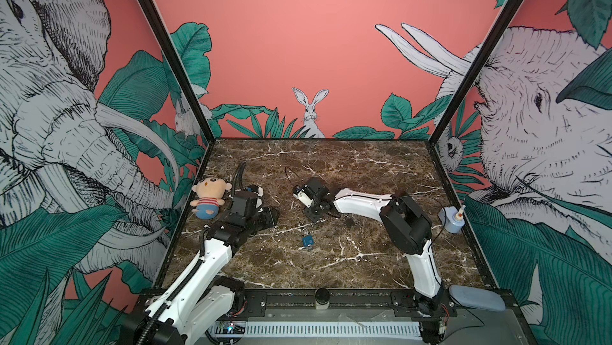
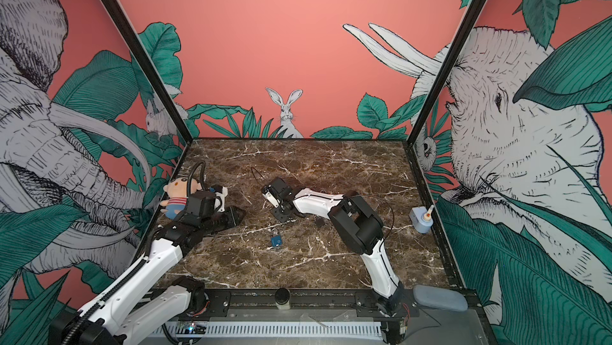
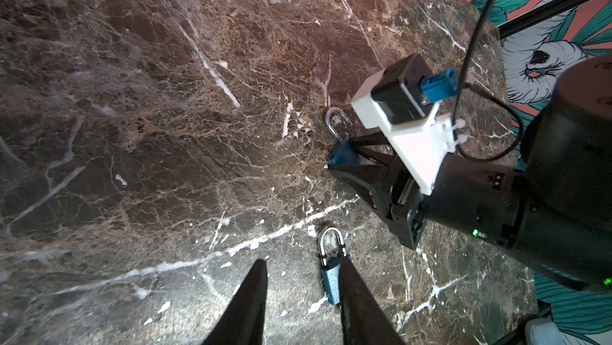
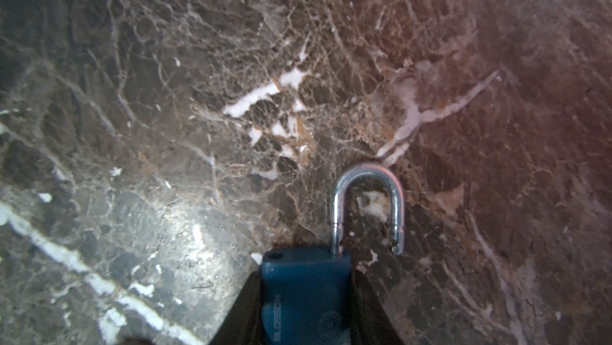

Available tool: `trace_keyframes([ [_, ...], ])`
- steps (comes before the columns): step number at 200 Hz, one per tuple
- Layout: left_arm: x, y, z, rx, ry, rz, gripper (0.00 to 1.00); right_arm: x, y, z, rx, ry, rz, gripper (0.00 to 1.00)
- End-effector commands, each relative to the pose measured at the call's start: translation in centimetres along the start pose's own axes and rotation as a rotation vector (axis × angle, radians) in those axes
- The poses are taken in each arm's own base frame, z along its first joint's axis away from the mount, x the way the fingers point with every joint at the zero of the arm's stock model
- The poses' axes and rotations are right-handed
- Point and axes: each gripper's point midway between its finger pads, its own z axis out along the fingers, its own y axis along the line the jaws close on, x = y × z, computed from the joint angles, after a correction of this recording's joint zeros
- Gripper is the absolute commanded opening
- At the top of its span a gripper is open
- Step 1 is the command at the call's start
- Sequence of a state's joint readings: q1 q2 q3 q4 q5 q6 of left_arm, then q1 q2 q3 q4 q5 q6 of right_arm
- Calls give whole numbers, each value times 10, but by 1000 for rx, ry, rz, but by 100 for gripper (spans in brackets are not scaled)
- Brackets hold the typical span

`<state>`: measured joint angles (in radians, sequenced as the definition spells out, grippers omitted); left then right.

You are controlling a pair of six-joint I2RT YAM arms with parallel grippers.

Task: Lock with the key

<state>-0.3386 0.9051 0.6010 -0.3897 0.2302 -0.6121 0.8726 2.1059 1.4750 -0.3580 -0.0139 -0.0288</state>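
My right gripper (image 4: pixel 306 277) is shut on the body of a blue padlock (image 4: pixel 306 297), low over the marble table (image 1: pixel 364 168). That padlock's silver shackle (image 4: pixel 367 207) is swung open, with one leg free of the body. The left wrist view shows the same held padlock (image 3: pixel 344 156) at the right gripper's tip. A second blue padlock (image 1: pixel 307 241) with its shackle down lies near mid-table, partly behind a finger (image 3: pixel 356 293) of my left gripper (image 3: pixel 303 262). That gripper is open and holds nothing. No key shows clearly in any view.
A plush doll (image 1: pixel 208 199) lies at the left edge behind my left arm. A small dark object (image 1: pixel 349 221) sits beside my right arm. A pale blue device with a white knob (image 1: pixel 452 219) stands at the right edge. A grey pad (image 1: pixel 477 297) rests on the front frame.
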Motion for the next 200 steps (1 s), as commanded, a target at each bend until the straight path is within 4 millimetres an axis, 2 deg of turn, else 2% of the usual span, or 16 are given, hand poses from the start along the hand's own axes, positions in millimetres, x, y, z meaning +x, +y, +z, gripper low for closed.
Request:
trace_keyframes([
  [1, -3, -6, -2, 36, -9, 11, 38, -6, 1, -10, 13, -31, 4, 15],
  [65, -10, -23, -3, 106, -9, 39, 37, -24, 2, -64, -7, -134, 11, 12],
  [134, -19, -51, 4, 244, 3, 33, 35, -26, 18, -120, -95, -213, 5, 11],
  [178, -26, -75, 3, 335, -9, 72, 35, -29, 25, -146, -107, -255, -7, 10],
  [181, -27, -77, 3, 340, -10, 77, 35, -29, 25, -147, -108, -257, -7, 10],
  [185, -26, -79, 4, 344, -6, 82, 36, -19, 27, -141, -110, -234, -8, 10],
  [200, -26, -88, 6, 361, 0, 107, 36, -18, 31, -144, -114, -237, -14, 10],
])
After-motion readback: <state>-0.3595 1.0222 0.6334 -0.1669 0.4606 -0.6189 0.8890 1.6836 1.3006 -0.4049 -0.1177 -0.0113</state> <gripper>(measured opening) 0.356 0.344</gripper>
